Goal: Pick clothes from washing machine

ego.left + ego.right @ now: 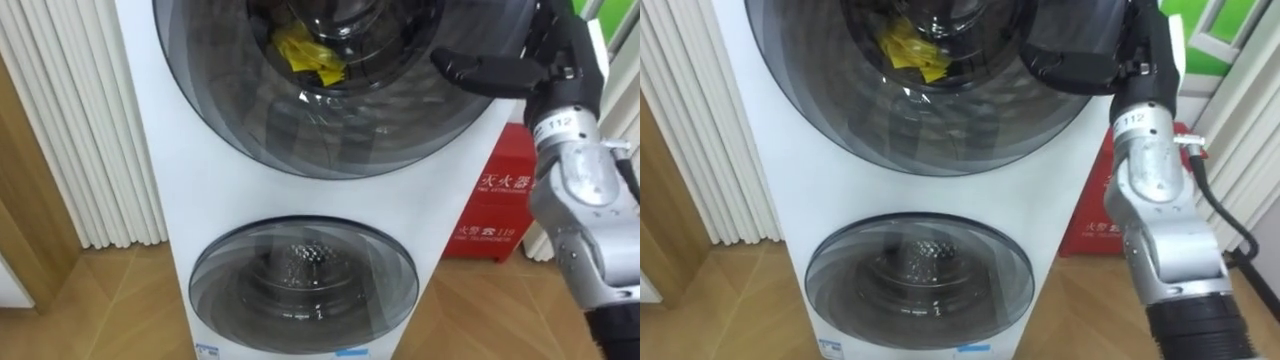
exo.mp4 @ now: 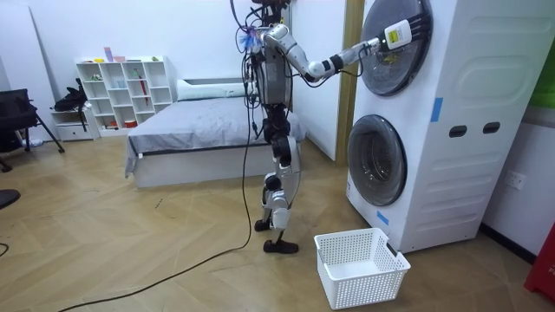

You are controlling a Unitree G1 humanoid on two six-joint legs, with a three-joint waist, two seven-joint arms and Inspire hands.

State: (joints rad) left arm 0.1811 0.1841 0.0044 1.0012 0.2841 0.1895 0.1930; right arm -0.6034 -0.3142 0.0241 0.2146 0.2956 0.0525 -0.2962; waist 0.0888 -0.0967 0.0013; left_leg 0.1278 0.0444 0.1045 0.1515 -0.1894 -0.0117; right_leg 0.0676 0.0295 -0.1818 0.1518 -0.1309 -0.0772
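The right hand (image 1: pixel 500 72) is reaching the upper door (image 1: pixel 330 130) at its right rim, fingers open, while the crumpled yellow cloth (image 1: pixel 305 55) is lying left of the fingers, behind the glass.

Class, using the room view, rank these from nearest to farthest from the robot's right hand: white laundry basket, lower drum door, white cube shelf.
1. Lower drum door, directly below the right hand.
2. White laundry basket, lower still, near the view's bottom edge.
3. White cube shelf, far off at the room view's left.
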